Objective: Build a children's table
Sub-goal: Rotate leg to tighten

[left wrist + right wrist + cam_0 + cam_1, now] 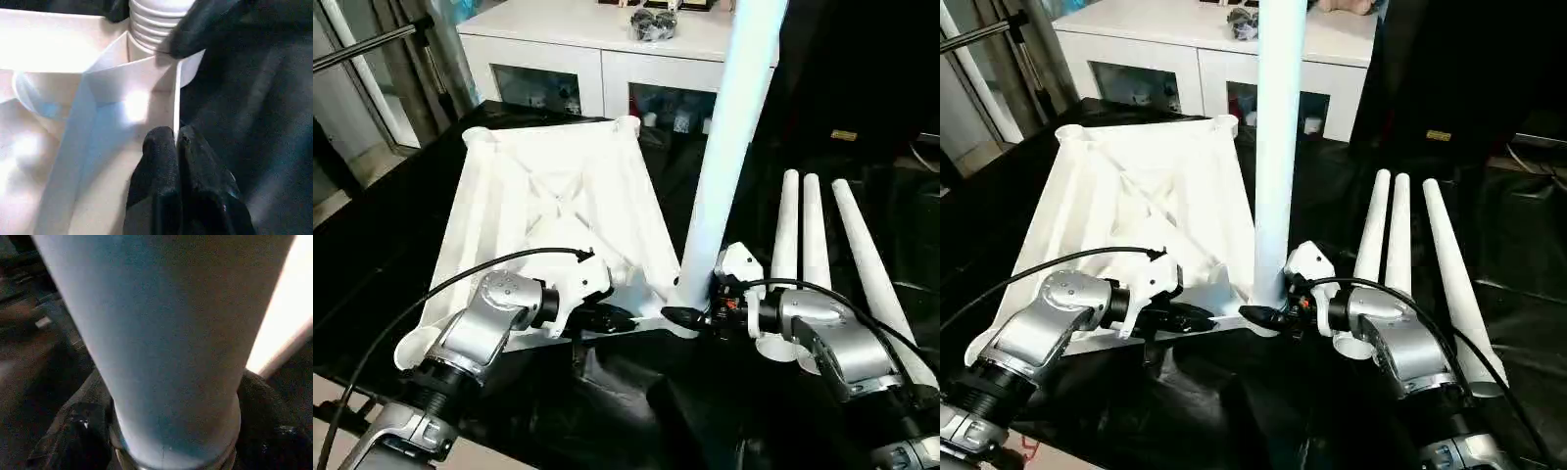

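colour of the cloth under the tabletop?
Black cloth, under the white tabletop; clearest in the left eye view.

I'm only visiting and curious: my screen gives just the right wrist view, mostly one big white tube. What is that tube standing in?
Observer: It's a table leg, upright in the near right corner socket of the upside-down tabletop.
Operator: Is the other arm busy?
Observer: The left gripper is pinched shut on the tabletop's thin edge wall beside that socket.
Operator: Any more legs?
Observer: Three spare legs lie side by side on the black cloth, to the robot's right.
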